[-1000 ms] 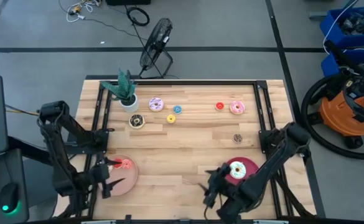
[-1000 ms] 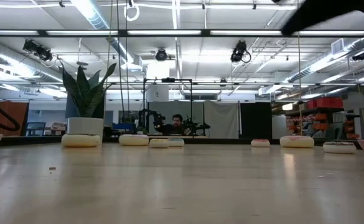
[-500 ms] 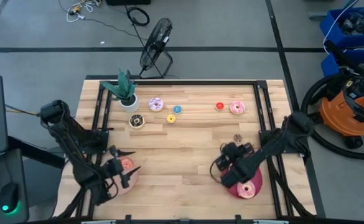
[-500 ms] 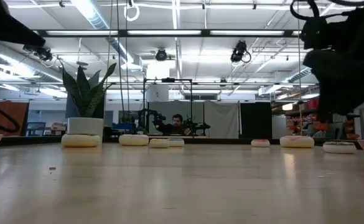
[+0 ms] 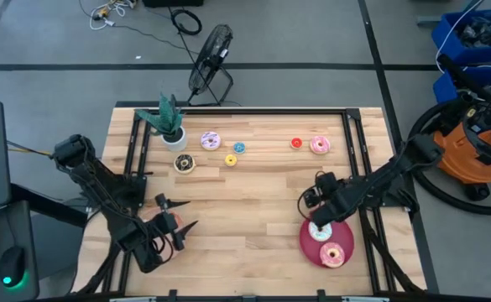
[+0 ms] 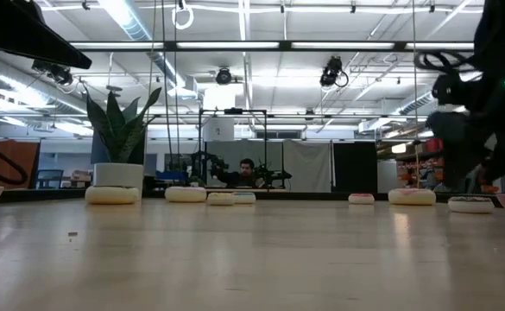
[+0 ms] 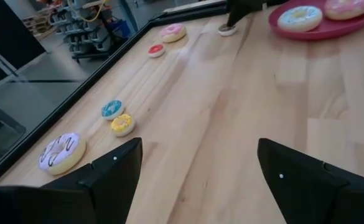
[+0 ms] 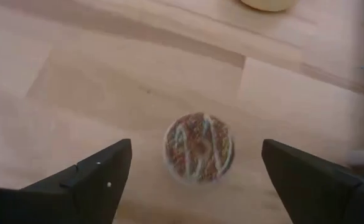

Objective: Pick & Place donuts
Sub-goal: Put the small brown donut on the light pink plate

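Observation:
Near the far edge lie a purple-iced donut [image 5: 211, 140], a blue one [image 5: 239, 148], a yellow one [image 5: 231, 159], a chocolate one [image 5: 184, 164], a red one [image 5: 295, 143] and a pink one [image 5: 319, 145]. A white donut [image 5: 319, 231] and a pink donut [image 5: 333, 253] rest on the crimson plate [image 5: 310, 248]. My right gripper [image 5: 316, 191] hovers open over a small chocolate-sprinkled donut [image 8: 199, 147], which lies flat on the table between the fingers, untouched. My left gripper [image 5: 182, 215] is open above the pink plate [image 5: 168, 221], which it mostly hides.
A white potted green plant [image 5: 169, 122] stands at the far left corner. Black rails [image 5: 133, 159] run along the table's left, right and far sides. Bare wood [image 5: 245, 210] lies between the two plates. A person [image 6: 247, 169] sits far off in the room behind.
My right gripper has travelled from the near edge beside the crimson plate toward the far edge, ending above the small sprinkled donut. My left gripper has swung toward the table's right, across the pink plate. No donut has moved.

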You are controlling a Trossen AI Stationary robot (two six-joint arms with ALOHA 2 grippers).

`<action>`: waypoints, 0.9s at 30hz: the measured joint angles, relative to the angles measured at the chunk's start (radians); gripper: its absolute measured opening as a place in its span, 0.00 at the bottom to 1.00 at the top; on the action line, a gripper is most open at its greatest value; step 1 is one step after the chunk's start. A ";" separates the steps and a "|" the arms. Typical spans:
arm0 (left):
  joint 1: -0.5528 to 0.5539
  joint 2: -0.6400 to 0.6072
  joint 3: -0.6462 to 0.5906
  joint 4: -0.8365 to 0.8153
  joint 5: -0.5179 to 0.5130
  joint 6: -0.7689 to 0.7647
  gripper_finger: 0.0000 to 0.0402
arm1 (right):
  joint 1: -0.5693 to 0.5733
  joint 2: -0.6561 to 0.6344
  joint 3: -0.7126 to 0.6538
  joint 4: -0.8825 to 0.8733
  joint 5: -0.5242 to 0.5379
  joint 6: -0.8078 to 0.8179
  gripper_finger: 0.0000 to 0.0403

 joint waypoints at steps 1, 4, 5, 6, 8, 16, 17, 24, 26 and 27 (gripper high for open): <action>0.003 0.000 0.000 0.002 0.000 0.004 0.80 | -0.011 -0.002 -0.024 0.032 0.016 0.004 0.93; 0.012 0.000 0.000 0.005 0.000 0.004 0.80 | -0.056 -0.002 -0.083 0.119 0.040 0.000 0.93; 0.015 0.000 0.000 0.007 0.000 0.004 0.80 | -0.071 0.000 -0.104 0.147 0.040 -0.008 0.93; 0.017 0.000 0.000 0.007 0.000 0.005 0.80 | -0.084 0.001 -0.122 0.175 0.040 -0.023 0.93; 0.017 0.000 0.000 0.007 0.001 0.005 0.80 | -0.106 0.001 -0.151 0.251 0.042 -0.052 0.92; 0.015 0.000 0.000 0.020 0.007 0.004 0.80 | -0.124 0.000 -0.198 0.411 0.074 -0.191 0.84; 0.015 0.000 0.000 0.024 0.008 0.004 0.80 | -0.120 0.000 -0.198 0.415 0.074 -0.195 0.82; 0.015 0.000 0.000 0.050 0.008 0.006 0.80 | -0.099 0.001 -0.198 0.436 0.078 -0.235 0.66; 0.015 0.000 0.000 0.061 0.008 0.007 0.80 | -0.098 0.001 -0.198 0.443 0.081 -0.254 0.60; 0.015 0.000 0.000 0.066 0.008 0.007 0.80 | -0.098 0.001 -0.198 0.445 0.081 -0.265 0.57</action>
